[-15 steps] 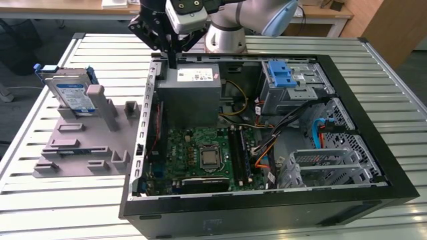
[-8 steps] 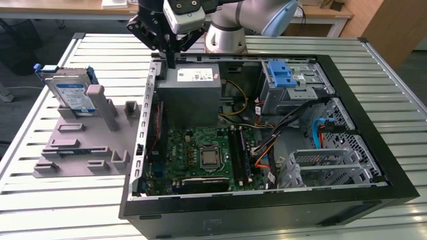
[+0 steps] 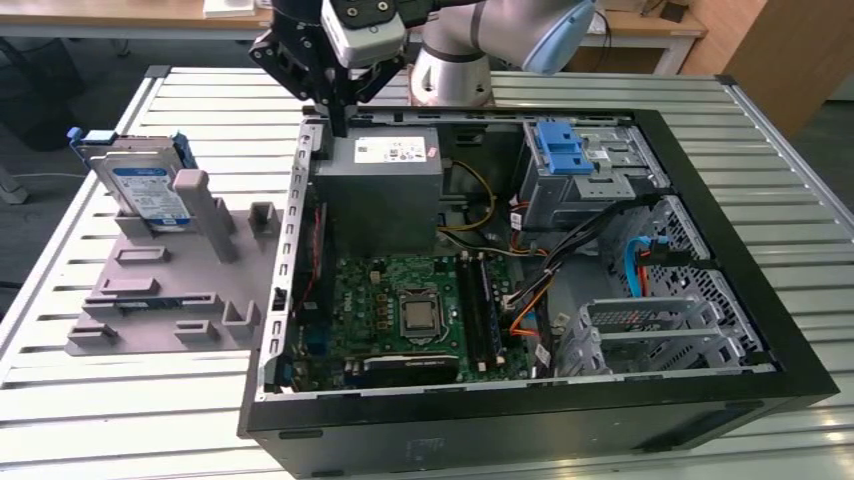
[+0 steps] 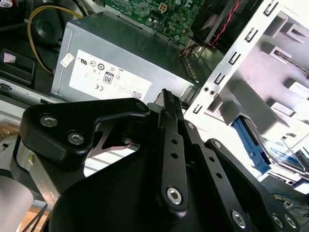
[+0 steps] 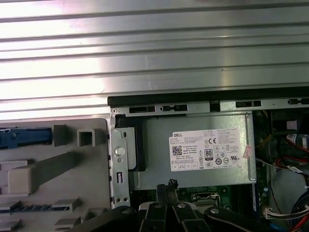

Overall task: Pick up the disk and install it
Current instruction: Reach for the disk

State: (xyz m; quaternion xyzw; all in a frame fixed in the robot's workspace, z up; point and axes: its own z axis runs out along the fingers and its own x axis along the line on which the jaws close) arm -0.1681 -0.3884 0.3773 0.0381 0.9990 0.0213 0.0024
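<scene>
Grey power supply box [image 3: 380, 195] with white sticker sits right under the jaws, inside open black computer case [image 3: 534, 430]. Motherboard [image 3: 387, 300] lies beyond it, further from jaws. Grey fixture plate [image 3: 167, 290] off to the side, on slatted metal surface [image 3: 120, 410].

- A ribbed silver metal tabletop [image 3: 787, 190] is seen in the exterior view, and bright light is reflected off its slats in the first wrist view.
- Wooden desks [image 3: 654, 25] are set behind it.
- Dark floor [image 3: 34, 230] is glimpsed at the exterior view's left.

Robotics lab: slatted metal bench [image 3: 120, 420], opened computer case [image 3: 534, 420], robot arm [image 3: 527, 25].
</scene>
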